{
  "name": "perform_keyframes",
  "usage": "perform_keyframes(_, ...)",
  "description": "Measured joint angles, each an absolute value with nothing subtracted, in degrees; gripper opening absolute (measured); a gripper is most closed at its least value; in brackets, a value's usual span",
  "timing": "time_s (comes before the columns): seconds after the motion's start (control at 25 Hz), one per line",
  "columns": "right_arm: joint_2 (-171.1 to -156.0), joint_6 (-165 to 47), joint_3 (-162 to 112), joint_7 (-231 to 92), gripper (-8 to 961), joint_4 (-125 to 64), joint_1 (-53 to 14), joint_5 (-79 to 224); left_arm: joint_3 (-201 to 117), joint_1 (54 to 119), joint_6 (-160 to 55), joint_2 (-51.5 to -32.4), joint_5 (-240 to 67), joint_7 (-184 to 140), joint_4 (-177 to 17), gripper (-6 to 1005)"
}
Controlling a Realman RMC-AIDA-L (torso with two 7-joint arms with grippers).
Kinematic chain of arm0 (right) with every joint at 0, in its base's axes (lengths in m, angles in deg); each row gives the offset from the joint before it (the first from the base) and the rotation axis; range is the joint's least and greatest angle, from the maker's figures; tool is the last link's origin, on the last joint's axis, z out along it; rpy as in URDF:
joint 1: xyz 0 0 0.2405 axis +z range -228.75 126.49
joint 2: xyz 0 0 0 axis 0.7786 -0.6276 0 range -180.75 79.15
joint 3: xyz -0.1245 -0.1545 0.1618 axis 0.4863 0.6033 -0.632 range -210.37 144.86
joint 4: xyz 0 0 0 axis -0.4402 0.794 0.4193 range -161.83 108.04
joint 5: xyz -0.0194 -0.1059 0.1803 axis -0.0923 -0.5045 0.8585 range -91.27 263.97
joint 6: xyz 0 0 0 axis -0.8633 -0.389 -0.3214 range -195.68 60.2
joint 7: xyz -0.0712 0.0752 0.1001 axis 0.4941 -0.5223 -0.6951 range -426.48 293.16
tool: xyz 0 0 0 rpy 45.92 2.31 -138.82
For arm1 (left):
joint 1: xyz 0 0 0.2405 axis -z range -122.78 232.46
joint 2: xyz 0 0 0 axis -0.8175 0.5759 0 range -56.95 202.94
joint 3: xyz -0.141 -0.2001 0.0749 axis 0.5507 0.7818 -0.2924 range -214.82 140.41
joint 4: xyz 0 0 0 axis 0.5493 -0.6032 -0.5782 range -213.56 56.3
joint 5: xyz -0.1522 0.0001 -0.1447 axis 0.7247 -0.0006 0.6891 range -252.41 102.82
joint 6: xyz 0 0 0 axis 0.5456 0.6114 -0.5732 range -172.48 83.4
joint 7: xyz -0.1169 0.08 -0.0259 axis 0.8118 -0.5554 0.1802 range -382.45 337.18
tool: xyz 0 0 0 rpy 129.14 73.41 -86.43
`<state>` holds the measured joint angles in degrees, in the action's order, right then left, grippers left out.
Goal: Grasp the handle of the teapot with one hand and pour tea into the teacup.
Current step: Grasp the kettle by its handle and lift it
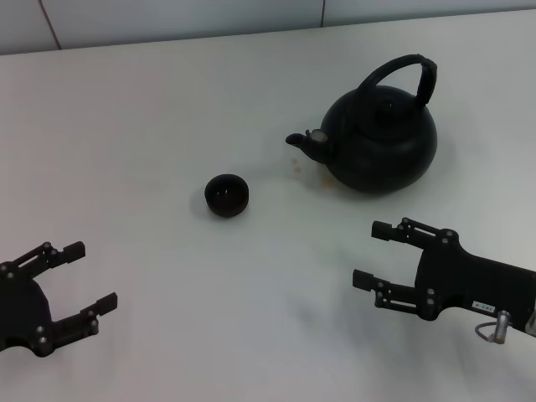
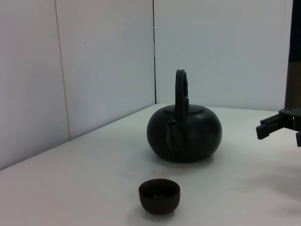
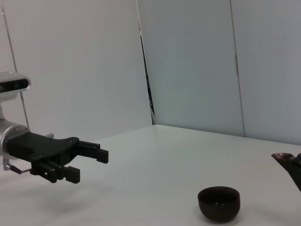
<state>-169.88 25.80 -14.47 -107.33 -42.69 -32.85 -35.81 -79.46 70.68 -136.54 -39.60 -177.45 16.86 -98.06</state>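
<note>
The round black teapot (image 1: 381,142) stands on the white table at the back right, its spout pointing left toward the teacup. Its arched handle (image 1: 406,71) stands upright over the lid. The small dark teacup (image 1: 226,195) sits left of the spout, apart from it. My right gripper (image 1: 373,253) is open and empty, in front of the teapot near the table's front right. My left gripper (image 1: 90,275) is open and empty at the front left. The left wrist view shows the teapot (image 2: 184,133), the handle (image 2: 181,92) and the teacup (image 2: 159,195). The right wrist view shows the teacup (image 3: 218,202) and the left gripper (image 3: 91,162).
The white table (image 1: 167,109) meets a pale wall (image 1: 251,12) at the back. A faint stain (image 1: 299,170) marks the table near the spout. The right gripper's fingers (image 2: 275,126) show in the left wrist view, beside the teapot.
</note>
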Motion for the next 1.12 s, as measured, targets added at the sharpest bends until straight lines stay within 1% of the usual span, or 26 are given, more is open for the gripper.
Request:
perform_keyframes(0.28, -169.95, 25.9, -23.2, -97.0, 776, -36.2, -34.2, -35.8, -79.3, 71.0, -136.5, -39.90, -177.5, 17.2, -98.1, 805)
perform_keyframes(0.6, -170.42, 21.6, -49.8, -76.8, 777, -20.2, -40.6, -35.7, -79.3, 71.0, -136.3, -40.11, -177.2, 17.3, -98.1, 805)
perform_keyframes(1.12, -170.51, 19.3, -55.4, -76.0, 776, -18.7, -41.9, -35.7, -79.2, 71.0, -136.6, -40.20, -177.0, 17.3, -98.1, 805)
